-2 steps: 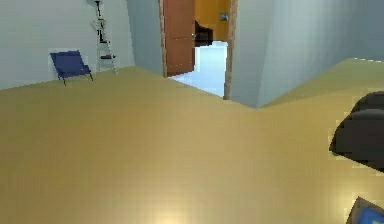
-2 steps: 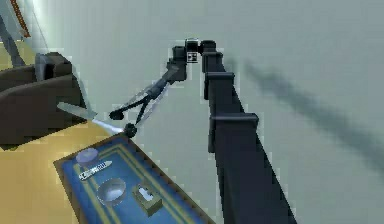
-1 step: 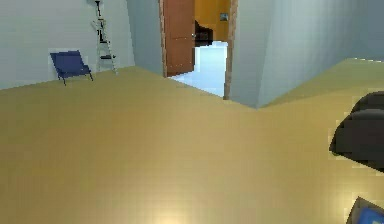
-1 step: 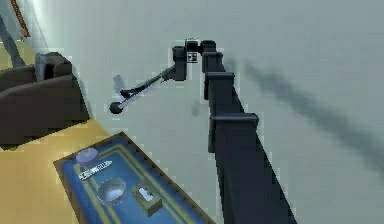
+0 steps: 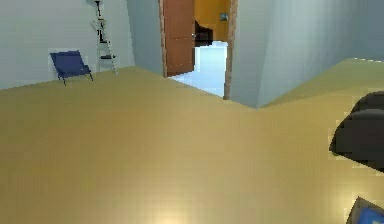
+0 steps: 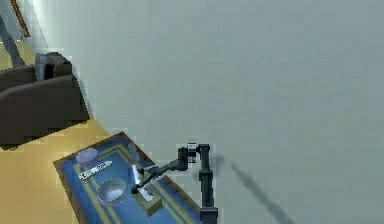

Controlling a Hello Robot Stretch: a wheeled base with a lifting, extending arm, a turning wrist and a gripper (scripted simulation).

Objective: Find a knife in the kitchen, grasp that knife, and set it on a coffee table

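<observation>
The blue table (image 6: 85, 196) is lying right behind your gripper (image 6: 148, 181); you cannot tell if it is holding anything.

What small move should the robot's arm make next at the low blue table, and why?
Probably lower the dark square arm a little: the dark claw shows against the blue-topped low table with wooden rim, near a pale round bowl. Whether it holds anything cannot be told.
</observation>
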